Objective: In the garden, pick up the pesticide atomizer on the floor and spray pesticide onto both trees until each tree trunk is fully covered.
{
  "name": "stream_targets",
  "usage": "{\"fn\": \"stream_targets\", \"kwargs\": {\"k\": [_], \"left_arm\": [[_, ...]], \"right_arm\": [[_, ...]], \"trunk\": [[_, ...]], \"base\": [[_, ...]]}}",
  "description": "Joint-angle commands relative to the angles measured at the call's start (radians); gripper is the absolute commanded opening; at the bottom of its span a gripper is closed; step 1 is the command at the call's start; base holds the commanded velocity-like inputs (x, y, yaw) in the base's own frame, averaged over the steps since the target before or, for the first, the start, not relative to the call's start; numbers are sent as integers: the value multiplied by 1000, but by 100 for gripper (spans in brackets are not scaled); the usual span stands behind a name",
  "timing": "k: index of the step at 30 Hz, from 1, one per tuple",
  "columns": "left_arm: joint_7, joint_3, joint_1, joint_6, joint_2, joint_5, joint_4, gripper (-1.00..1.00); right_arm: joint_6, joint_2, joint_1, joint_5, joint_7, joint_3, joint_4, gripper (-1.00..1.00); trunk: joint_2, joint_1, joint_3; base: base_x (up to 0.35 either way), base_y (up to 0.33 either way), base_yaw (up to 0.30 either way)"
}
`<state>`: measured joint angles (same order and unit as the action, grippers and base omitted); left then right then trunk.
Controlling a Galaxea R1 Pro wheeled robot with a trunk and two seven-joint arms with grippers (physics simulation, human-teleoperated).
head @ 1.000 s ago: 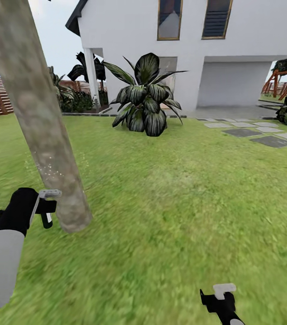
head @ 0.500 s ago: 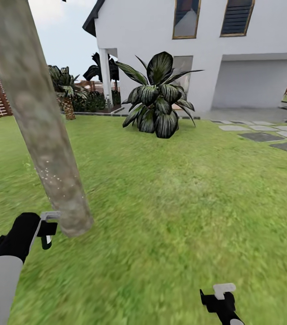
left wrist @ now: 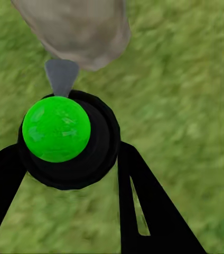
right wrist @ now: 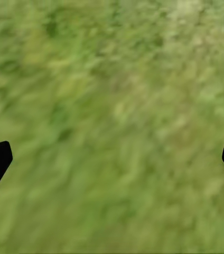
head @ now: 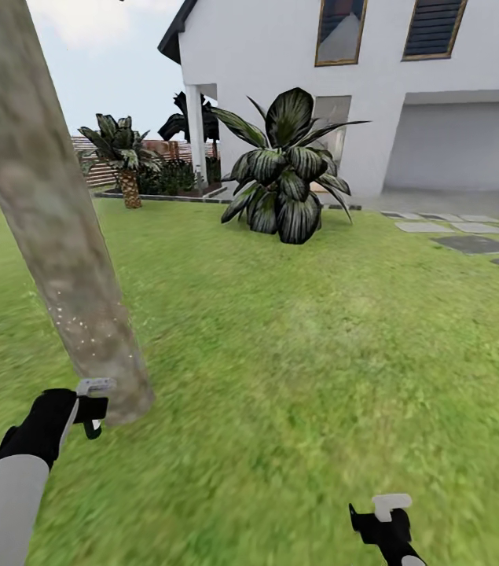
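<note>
Lawn [head: 320,354] takes up most of the head view, white house [head: 343,71] across the top, big dark-leaved plant [head: 284,185] just below it at centre top. Compared with a second ago the whole picture has slid right — house and plant shifted, a short palm [head: 123,161] has come in at upper left — so that's me turning the head or base, not the things moving.

Tree trunk [head: 53,212] runs down the left of the frame to the grass at lower left. A patch of white specks [head: 84,334] shows low on it — spray landing, I judge, but most of the bark above looks bare, so this trunk isn't covered yet and the second tree isn't started as far as I can tell.

Left gripper [left wrist: 72,159] at lower left has dropped lower in the frame against the trunk base, clenched around the sprayer [left wrist: 64,137] — black body, green cap, grey nozzle [left wrist: 61,74] aimed at the trunk foot, just beside it.

Right gripper [right wrist: 112,153] at bottom right, fingers spread, nothing between them, grass below.

Containers: just the sprayer; contents not visible.
</note>
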<state>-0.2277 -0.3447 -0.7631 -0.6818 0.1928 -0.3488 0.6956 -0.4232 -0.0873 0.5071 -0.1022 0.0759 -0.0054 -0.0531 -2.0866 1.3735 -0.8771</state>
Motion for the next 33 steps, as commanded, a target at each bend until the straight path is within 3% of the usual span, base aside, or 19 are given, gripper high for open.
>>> {"fn": "stream_targets", "kwargs": {"k": [1, 10, 14, 26, 33], "left_arm": [[-4, -4, -1, -3, -2, -12, 0, -100], [68, -3, 1, -2, -5, -7, -10, -100], [70, -3, 3, -2, -27, -8, -10, -100], [70, -3, 4, -2, -27, -9, -8, -100], [68, -5, 4, -4, -26, -8, 4, -100]], "right_arm": [[-2, 1, 1, -11, 7, -1, 1, 100], [-2, 3, 1, -11, 7, -1, 1, 100], [-2, 3, 0, -11, 7, -1, 1, 100], [-2, 3, 1, -11, 7, -1, 1, 100], [-2, 4, 1, -11, 7, -1, 1, 100]], "trunk": [[0, 0, -1], [0, 0, -1], [0, 0, -1], [0, 0, -1], [0, 0, -1]], "base": [[281, -211, 94], [252, -228, 266], [240, -234, 277], [221, -249, 67], [-16, -305, 204]]}}
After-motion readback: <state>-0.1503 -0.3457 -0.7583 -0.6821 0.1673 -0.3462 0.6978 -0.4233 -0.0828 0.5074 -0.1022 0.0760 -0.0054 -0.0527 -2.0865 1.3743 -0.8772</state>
